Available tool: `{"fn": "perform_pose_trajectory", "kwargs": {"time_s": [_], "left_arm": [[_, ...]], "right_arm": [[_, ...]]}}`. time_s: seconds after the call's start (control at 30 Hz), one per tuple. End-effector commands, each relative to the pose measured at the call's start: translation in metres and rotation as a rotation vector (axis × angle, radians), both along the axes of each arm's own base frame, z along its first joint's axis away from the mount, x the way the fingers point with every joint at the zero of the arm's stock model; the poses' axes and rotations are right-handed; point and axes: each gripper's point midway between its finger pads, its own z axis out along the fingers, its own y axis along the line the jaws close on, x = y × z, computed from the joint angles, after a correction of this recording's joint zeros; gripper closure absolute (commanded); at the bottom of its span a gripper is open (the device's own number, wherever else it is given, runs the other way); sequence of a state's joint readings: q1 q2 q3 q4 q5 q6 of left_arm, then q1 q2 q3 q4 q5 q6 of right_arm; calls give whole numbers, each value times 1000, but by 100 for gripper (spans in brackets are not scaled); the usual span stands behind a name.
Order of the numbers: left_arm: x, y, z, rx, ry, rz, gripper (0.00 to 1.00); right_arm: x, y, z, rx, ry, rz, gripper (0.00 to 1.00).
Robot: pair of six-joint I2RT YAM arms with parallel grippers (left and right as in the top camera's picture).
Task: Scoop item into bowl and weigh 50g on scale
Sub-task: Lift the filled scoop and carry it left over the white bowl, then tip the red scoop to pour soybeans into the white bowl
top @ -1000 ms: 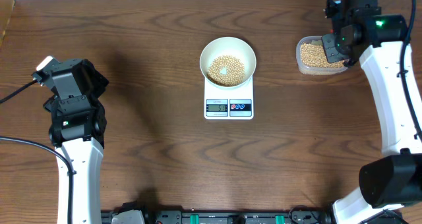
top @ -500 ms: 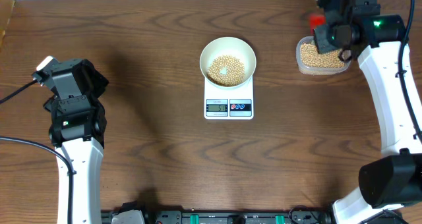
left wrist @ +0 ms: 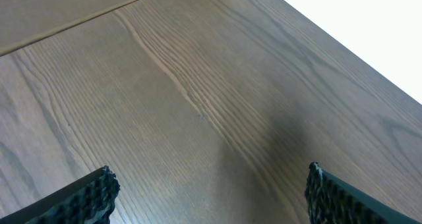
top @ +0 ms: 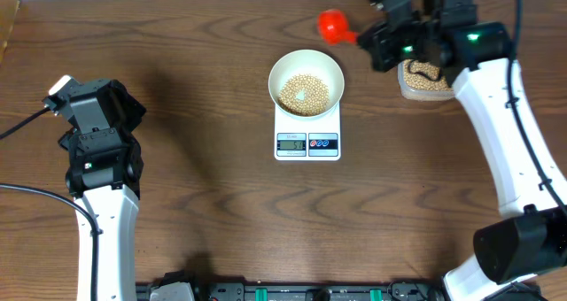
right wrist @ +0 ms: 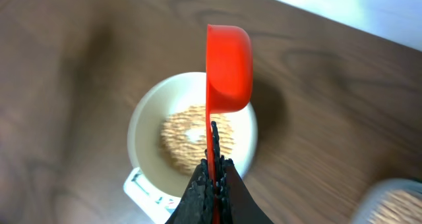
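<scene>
The right gripper pinches the red plastic scoop by its handle, cup straight ahead. The round white bowl of tan beans, on the white scale, lies just below-left of that cup. The left gripper gapes, well apart.

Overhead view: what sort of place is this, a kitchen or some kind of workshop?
Probably a robot test bench, not a kitchen: a left arm and a right arm stand at a plain wooden table, with a bowl of beans on a scale and a tub nearby.
</scene>
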State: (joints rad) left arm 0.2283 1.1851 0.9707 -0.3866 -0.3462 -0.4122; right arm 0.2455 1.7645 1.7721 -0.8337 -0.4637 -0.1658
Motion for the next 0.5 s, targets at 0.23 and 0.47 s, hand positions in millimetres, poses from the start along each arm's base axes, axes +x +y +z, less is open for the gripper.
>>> {"fn": "perform_pose_trajectory", "kwargs": {"time_s": [0.23,0.47], "left_arm": [[-1,3,-2,6,9,16,7],[-1,3,-2,6,9,16,7]], "right_arm": [[-23,43,-28,-50,56,154,99],[-21,37,-56,-186,77,136,99]]}}
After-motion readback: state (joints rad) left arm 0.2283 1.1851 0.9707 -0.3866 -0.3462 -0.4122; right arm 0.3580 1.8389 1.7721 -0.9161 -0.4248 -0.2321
